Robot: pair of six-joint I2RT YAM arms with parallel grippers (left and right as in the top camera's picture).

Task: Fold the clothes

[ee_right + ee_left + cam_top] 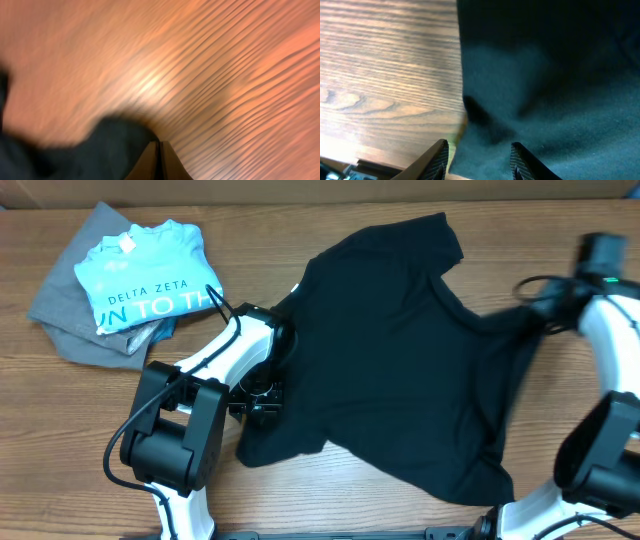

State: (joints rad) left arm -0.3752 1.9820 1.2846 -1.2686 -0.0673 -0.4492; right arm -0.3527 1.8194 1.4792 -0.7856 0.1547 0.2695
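A plain black T-shirt is spread over the wooden worktop, between the two tools. No print is seen on it. The cloth is soft and matte, with shallow creases across the body. It is not laid flat or square: one short sleeve juts out at the far side, the near hem runs in an uneven line, and the side toward the right tool is drawn out into a stretched peak.

The left tool is set at the shirt's edge. In the left wrist view its two fingers are held apart, and the edge of the black fabric runs down between them, with bare wood on one side and cloth on the other. A small dark fold is seen just ahead of the fingers. Nothing is gripped by this tool.

The right tool is seen in its own view with the fingers pressed together. Black fabric runs right up to them from one side and appears to be pinched there, which agrees with the drawn-out peak seen from overhead. That view is blurred, so finer detail cannot be told.

Beyond the left tool, well apart from the black shirt, a folded light blue T-shirt with white lettering is laid on a grey garment.
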